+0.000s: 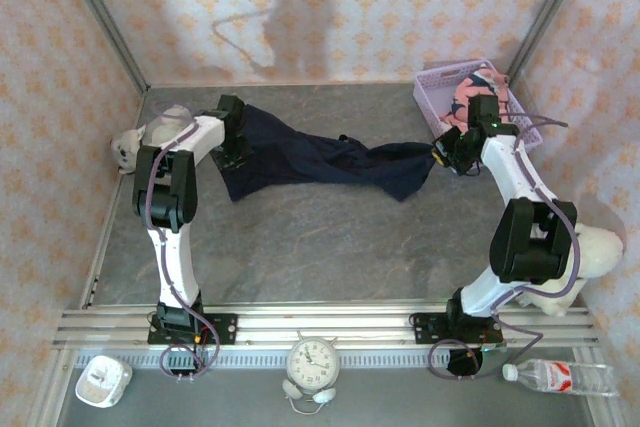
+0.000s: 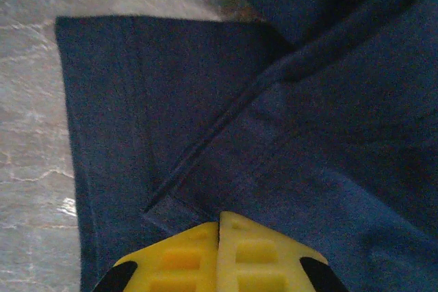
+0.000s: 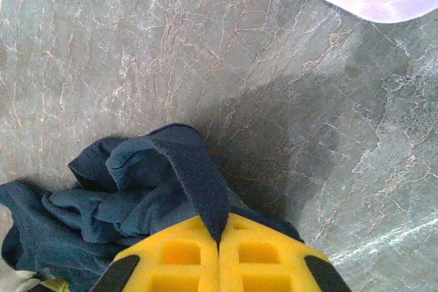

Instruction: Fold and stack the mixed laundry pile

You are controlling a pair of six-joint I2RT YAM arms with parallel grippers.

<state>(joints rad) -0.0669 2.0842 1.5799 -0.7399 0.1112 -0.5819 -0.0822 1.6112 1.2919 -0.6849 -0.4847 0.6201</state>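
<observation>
Since the left pincer (image 2: 219, 218) and right pincer (image 3: 220, 227) are clamped on opposite ends of the navy garment (image 1: 310, 162), the step in hand looks like spreading it flat before any fold. To do it well, draw the ends apart evenly and low over the bench (image 1: 320, 247), only until the twisted middle opens. Tugging hard or lifting high risks the thin cloth slipping out. The right end is bunched, so it likely needs a re-grip at a true corner. Left pincer: closed tight, tips at a hem fold near the garment's left edge, apparently nipping it. Right pincer: closed tight, with a ridge of navy cloth pinched between the fingers, near the lavender basket (image 1: 440, 82). The pink printed garment (image 1: 466, 97) sits in that basket, untouched.
</observation>
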